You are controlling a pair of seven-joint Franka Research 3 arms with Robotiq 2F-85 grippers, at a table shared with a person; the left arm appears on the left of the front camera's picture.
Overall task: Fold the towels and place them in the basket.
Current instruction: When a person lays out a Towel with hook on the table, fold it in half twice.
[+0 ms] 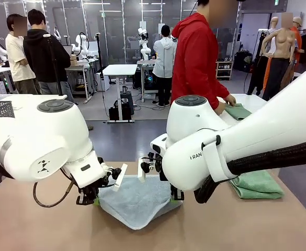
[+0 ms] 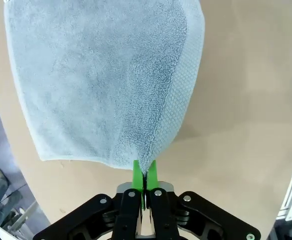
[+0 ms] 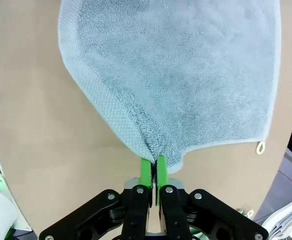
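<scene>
Front view: left gripper point(image 1: 96, 201) and right gripper point(image 1: 173, 197) each clamp a corner of the blue-grey towel point(image 1: 137, 205); folding looks barely underway, green towel point(image 1: 255, 185) aside, neither stowed yet.

Between my left gripper point(image 1: 96, 201) and right gripper point(image 1: 172, 197): towel point(image 1: 137, 205), over table point(image 1: 37, 225) middle; second towel point(image 1: 257, 185) on table, right of it.

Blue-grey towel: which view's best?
Right wrist view: blue-grey towel close up, hem, hang loop and right gripper pinching a corner. Left wrist view: the other corner in the left gripper. Front view: right arm hides part.
</scene>
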